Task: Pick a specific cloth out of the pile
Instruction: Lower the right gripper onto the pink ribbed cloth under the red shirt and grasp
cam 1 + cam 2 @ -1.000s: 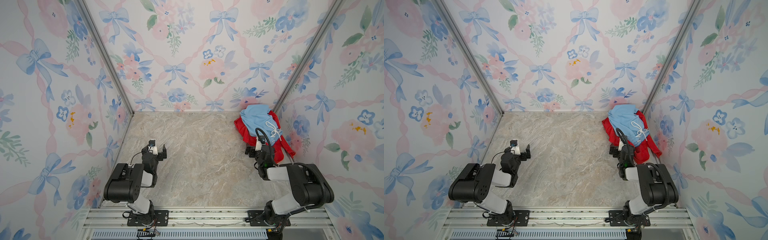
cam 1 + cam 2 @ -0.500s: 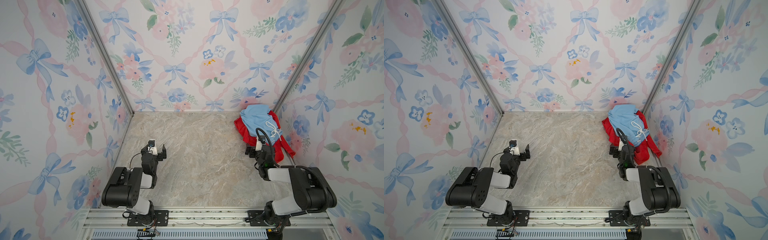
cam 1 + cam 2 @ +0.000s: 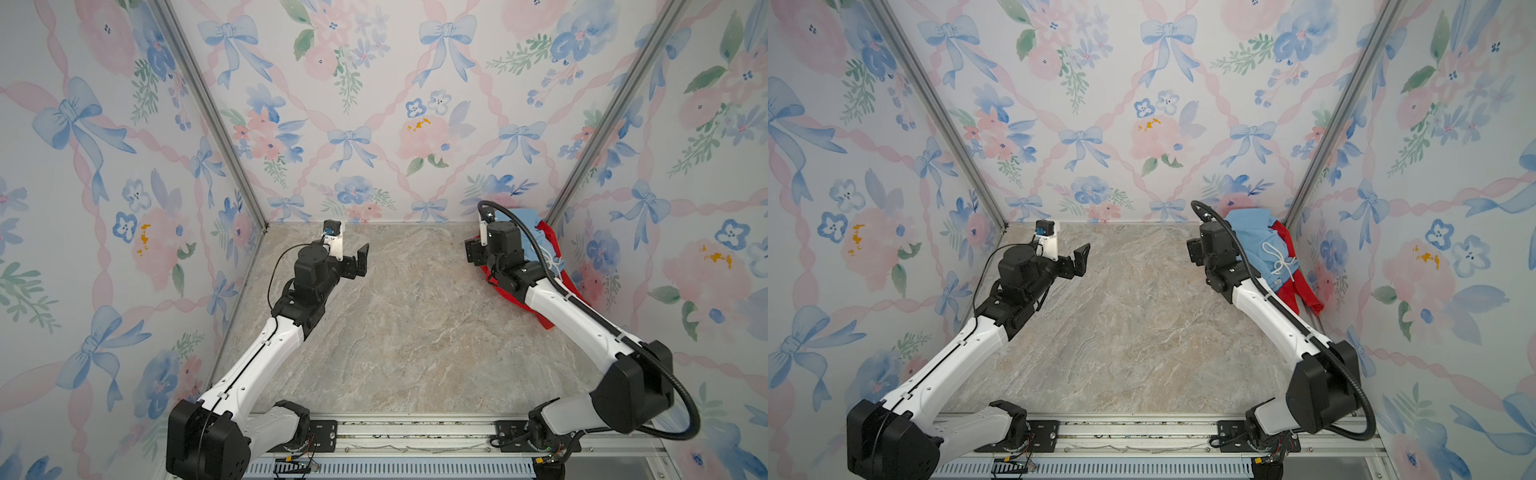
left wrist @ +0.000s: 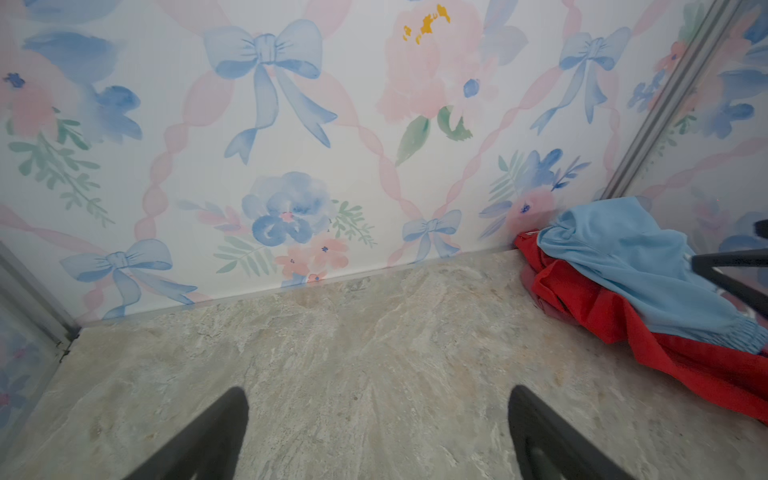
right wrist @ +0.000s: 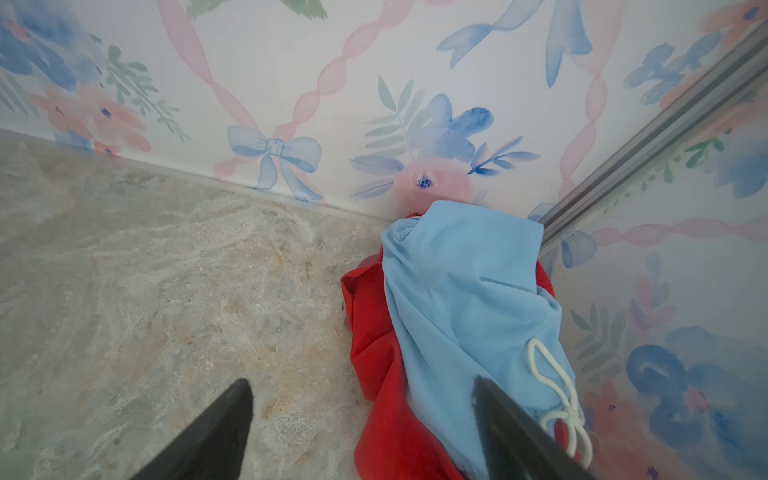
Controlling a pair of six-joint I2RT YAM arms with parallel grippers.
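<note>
The cloth, dusty-rose w/ strap-like ends, is not made out in any view. It is judged to be buried in the pile (image 3: 1271, 257), which is heaped at the far right corner of the tabletop (image 3: 395, 332), against both walls. Nothing is seen pulled out of the pile, so approx. the whole task is left: uncovering, gripping, lifting clear.

The right gripper (image 5: 361, 381) is held at the pile's near-left side w/ jaws apart and nothing clamped; contact w/ the fabric cannot be told. The left gripper (image 4: 378, 390) is held wide open and empty over bare tabletop toward the far left corner, well apart from the pile.

Materials: light blue shorts (image 5: 457, 291) are draped on top, w/ smooth knit, a stitched seam and a gathered elastic waistband. A white drawstring (image 5: 552, 374), cord-like, is looped at one end. A bright red cloth (image 5: 382, 374) is crumpled beneath in soft matte folds and spills toward the near edge. The tabletop is hard, marble-patterned, beige-grey.
</note>
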